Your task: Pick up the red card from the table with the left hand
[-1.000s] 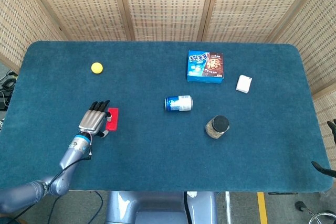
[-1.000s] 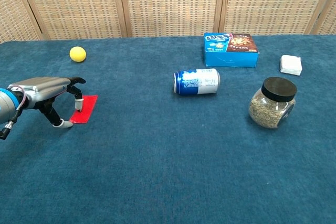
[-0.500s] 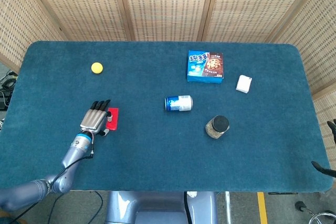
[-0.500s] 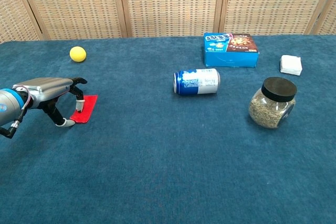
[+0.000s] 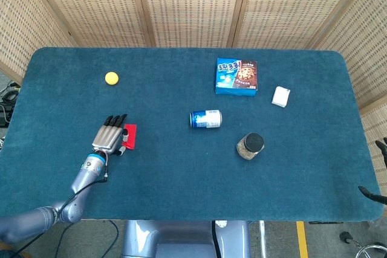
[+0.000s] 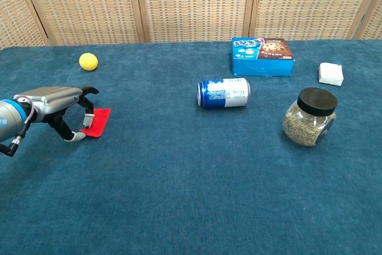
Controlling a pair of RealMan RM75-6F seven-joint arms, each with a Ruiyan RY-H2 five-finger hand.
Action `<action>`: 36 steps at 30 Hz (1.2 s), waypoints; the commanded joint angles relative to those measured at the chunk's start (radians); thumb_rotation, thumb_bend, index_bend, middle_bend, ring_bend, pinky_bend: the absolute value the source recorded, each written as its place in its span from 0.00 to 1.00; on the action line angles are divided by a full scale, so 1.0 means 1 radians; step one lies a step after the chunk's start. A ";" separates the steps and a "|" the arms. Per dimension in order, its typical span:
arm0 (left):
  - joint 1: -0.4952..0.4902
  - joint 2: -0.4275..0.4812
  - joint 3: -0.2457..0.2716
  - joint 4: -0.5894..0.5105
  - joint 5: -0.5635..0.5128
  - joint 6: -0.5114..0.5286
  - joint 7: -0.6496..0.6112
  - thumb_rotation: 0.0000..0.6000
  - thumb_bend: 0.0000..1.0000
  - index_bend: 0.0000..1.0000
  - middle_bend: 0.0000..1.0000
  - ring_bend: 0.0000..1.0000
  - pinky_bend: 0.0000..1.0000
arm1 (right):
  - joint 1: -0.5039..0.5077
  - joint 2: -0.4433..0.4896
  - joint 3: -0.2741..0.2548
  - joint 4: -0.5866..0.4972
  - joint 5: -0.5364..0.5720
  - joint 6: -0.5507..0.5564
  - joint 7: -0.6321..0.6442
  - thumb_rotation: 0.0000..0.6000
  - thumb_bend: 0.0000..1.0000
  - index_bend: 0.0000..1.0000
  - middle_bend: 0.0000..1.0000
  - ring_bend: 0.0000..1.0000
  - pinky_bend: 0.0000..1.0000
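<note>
Seen from the head view, the left hand (image 5: 109,138) has barely moved; its fingers (image 5: 115,121) are bent over the red card (image 5: 129,136), near the left of the blue table (image 5: 181,167). Woven screens (image 5: 193,4) stand behind.

From the chest view, the card's (image 6: 96,123) near edge is now pinched and lifted. It is flat and bright red.

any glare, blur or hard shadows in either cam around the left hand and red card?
Head view: even, diffuse light, no glare, left hand and red card sharp but small. Chest view: card crisp, only a soft shadow under the hand; no motion blur.
</note>
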 commanded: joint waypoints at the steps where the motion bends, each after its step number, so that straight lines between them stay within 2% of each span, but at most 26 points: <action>1: -0.006 0.001 0.006 -0.005 -0.024 -0.007 0.029 1.00 0.53 0.54 0.00 0.00 0.00 | 0.000 0.001 -0.001 -0.001 -0.001 -0.001 0.001 1.00 0.00 0.06 0.00 0.00 0.00; 5: -0.015 0.001 0.008 -0.016 -0.065 -0.015 0.069 1.00 0.56 0.54 0.00 0.00 0.00 | 0.000 0.002 -0.001 -0.001 -0.001 -0.001 0.003 1.00 0.00 0.06 0.00 0.00 0.00; 11: -0.020 0.003 0.008 -0.030 -0.089 -0.009 0.083 1.00 0.54 0.56 0.00 0.00 0.00 | 0.000 0.002 -0.001 0.000 -0.001 -0.001 0.007 1.00 0.00 0.06 0.00 0.00 0.00; 21: -0.024 0.001 -0.010 -0.008 -0.035 -0.006 -0.007 1.00 0.54 0.65 0.00 0.00 0.00 | 0.002 0.002 -0.004 -0.002 -0.007 -0.006 0.007 1.00 0.00 0.06 0.00 0.00 0.00; 28: -0.070 -0.016 -0.062 0.056 -0.066 -0.046 -0.028 1.00 0.54 0.66 0.00 0.00 0.00 | 0.009 -0.006 0.000 0.005 0.009 -0.020 -0.003 1.00 0.00 0.06 0.00 0.00 0.00; 36: -0.163 -0.074 -0.173 0.215 -0.076 -0.065 -0.095 1.00 0.54 0.66 0.00 0.00 0.00 | 0.019 -0.016 0.013 0.022 0.029 -0.031 0.005 1.00 0.00 0.06 0.00 0.00 0.00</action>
